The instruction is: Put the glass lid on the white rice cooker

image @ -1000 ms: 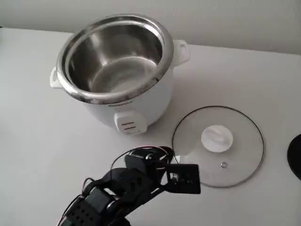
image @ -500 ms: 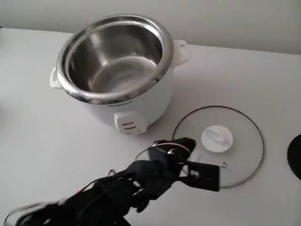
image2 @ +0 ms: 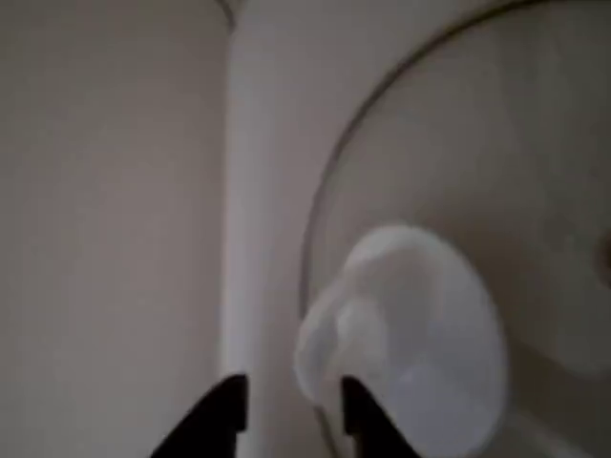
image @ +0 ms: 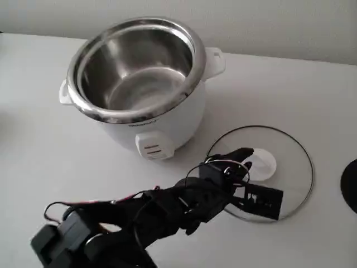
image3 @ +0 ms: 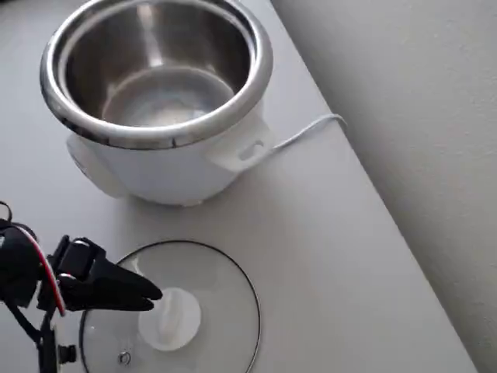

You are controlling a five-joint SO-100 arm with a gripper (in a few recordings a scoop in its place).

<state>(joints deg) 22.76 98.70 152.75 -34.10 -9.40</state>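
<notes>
The white rice cooker (image: 167,120) (image3: 171,167) stands uncovered, its steel inner pot bare. On the table beside it the glass lid (image: 284,167) (image3: 221,303) (image2: 535,191) lies flat with its white knob (image: 261,164) (image3: 172,317) (image2: 410,334) facing up. My black gripper (image: 245,158) (image3: 151,294) (image2: 286,415) hovers over the lid at the knob's edge. In the wrist view the fingers stand slightly open with bare table between them, and the knob sits just right of the gap, against one fingertip (image2: 358,415). Nothing is held.
A dark round object (image: 351,184) pokes in at the right edge of the fixed view. The cooker's white cord (image3: 311,128) trails toward the table edge by the wall. The arm's body crosses the table's front left.
The arm has stretched right across the lid, carrying the gripper from the lid's near rim to the knob. The lid and the cooker have stayed put.
</notes>
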